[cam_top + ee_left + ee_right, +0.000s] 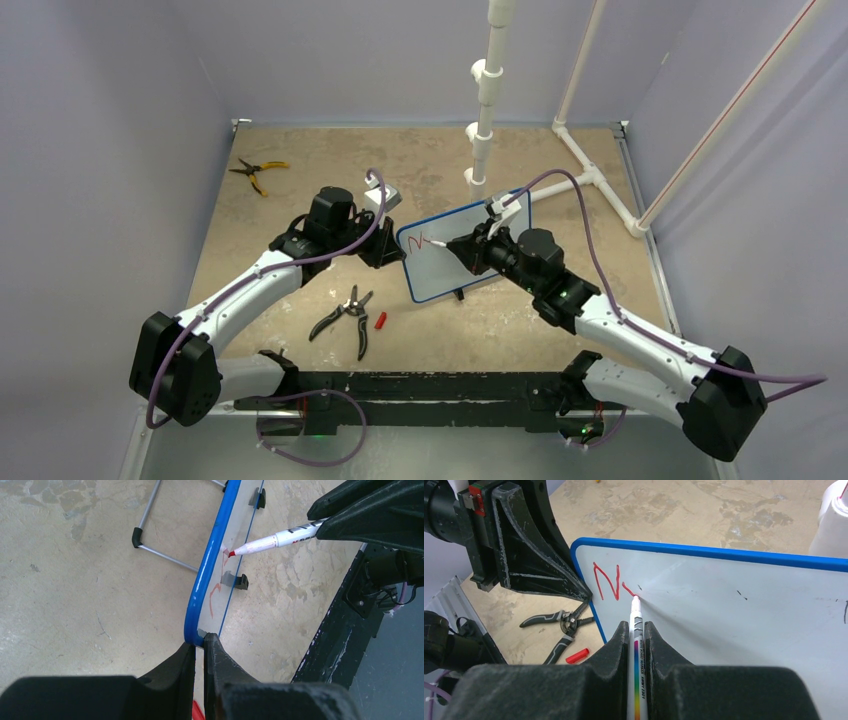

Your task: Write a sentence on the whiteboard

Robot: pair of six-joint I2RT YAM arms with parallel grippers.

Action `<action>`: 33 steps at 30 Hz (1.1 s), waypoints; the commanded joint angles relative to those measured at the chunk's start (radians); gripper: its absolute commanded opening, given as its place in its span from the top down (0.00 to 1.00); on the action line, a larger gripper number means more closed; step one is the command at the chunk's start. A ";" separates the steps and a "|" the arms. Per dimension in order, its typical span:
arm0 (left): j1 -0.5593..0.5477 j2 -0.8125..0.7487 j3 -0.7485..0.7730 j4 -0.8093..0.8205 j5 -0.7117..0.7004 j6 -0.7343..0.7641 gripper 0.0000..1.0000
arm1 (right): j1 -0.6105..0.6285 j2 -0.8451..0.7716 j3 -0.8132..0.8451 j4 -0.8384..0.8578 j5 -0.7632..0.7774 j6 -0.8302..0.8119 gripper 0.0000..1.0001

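Sentence (606, 582) is just a red "N" plus a stroke, top-left on the whiteboard (734, 625), propped on the bench (320, 160). Right tool (637, 627) pinches the marker (636, 611); left tool (199, 647) clamps the whiteboard's edge. Best: light, even tip pressure.

The mottled tan table (420, 160) carries 2 tools: yellow-handled pliers (258, 172) near the far left corner, and black-handled pliers (345, 318) lying open toward the near edge, with a small red cap (380, 320) just beside them. White plastic pipes (600, 175) rise by the far right corner.
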 commanded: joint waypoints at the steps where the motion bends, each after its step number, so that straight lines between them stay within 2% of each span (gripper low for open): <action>1: 0.003 -0.021 0.024 0.039 0.003 0.032 1.00 | -0.001 -0.023 0.007 -0.001 0.075 0.002 1.00; 20: 0.003 -0.018 0.024 0.040 0.008 0.033 1.00 | -0.002 -0.002 0.017 0.095 -0.010 -0.002 1.00; 33: 0.003 -0.018 0.024 0.040 0.010 0.032 1.00 | -0.001 0.031 0.010 0.082 -0.036 -0.003 1.00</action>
